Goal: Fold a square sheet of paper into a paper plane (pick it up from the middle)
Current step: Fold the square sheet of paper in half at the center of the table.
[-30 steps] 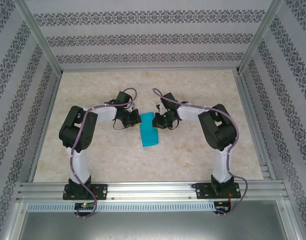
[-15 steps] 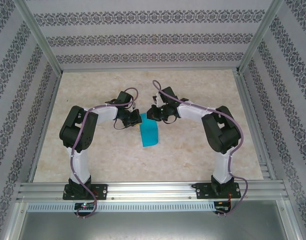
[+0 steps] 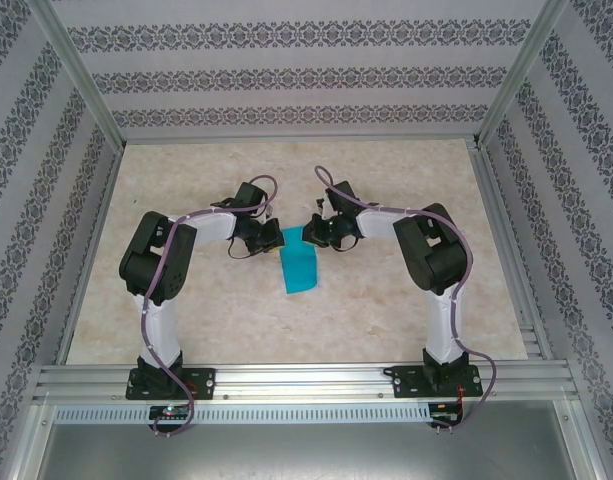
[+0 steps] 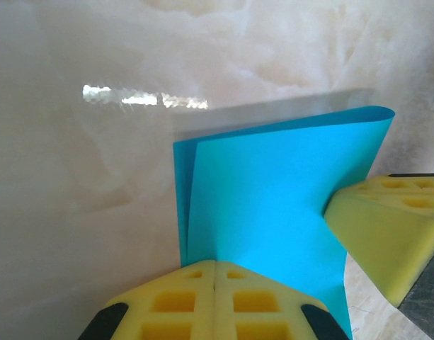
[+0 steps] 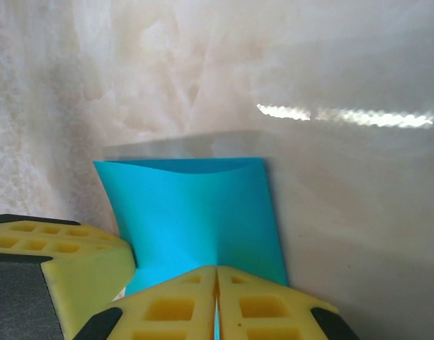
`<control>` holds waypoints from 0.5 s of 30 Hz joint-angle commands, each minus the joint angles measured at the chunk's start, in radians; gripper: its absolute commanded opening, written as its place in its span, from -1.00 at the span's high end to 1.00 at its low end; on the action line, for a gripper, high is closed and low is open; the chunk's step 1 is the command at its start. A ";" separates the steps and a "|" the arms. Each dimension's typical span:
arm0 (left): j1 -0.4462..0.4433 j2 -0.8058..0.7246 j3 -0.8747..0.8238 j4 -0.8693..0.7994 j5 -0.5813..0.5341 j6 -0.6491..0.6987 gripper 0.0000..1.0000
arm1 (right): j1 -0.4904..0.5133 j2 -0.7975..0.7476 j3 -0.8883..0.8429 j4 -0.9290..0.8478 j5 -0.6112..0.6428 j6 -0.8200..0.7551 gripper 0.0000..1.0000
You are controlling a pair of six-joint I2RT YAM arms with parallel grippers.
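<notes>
The thin, bright cyan-blue sheet of paper (image 3: 299, 268) lies at the middle of the pale marbled surface (image 3: 406, 310). It is doubled into a narrow two-layer strip, its free edges slightly parted. The left hand's yellow pads (image 4: 181, 312) are pressed together on its far end; the right hand's are slightly apart there.

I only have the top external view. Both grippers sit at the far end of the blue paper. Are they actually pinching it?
Observer: Yes for the left. In the left wrist view, the left gripper has its jaws closed together on the sheet of paper.
Operator: And the right?
Observer: In the right wrist view, the right gripper is slightly open at the sheet's edge.
Operator: Is the sheet single or doubled?
Observer: Doubled. The left wrist view shows two layers, slightly offset along one edge.
</notes>
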 commanded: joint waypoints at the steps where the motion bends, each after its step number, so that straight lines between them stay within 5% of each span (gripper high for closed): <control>1: -0.022 0.112 -0.066 -0.134 -0.160 0.029 1.00 | -0.052 -0.018 -0.050 0.018 0.083 0.021 0.80; 8: -0.022 0.113 -0.059 -0.131 -0.157 0.027 1.00 | -0.022 -0.122 -0.036 0.091 0.092 0.033 0.80; 15: -0.023 0.119 -0.058 -0.131 -0.157 0.024 1.00 | 0.050 -0.019 0.056 0.090 0.050 0.062 0.80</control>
